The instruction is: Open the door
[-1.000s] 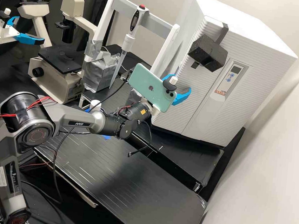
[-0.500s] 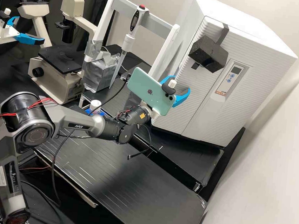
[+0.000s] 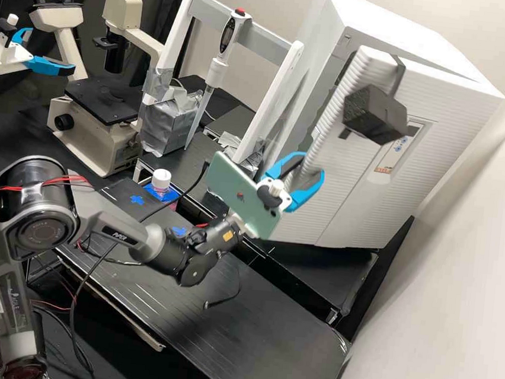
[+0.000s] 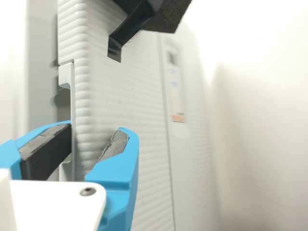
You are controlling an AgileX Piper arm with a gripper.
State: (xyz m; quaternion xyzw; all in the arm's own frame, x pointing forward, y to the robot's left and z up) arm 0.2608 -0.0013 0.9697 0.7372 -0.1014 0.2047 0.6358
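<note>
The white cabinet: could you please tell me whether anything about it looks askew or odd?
Its door stands ajar, swung out from the body, but that fits the opening task, with the gripper at the door's edge. Odder is the rough black block on the door's front with a strap, which looks makeshift.

Bright light in my high view now, thin pale glints streaking the glossy black bench (image 3: pixel 286 336), a soft shadow near its middle; over on my wrist view, glare washes out the plain white wall (image 4: pixel 260 43) beside the white ribbed door (image 4: pixel 130 96).
</note>
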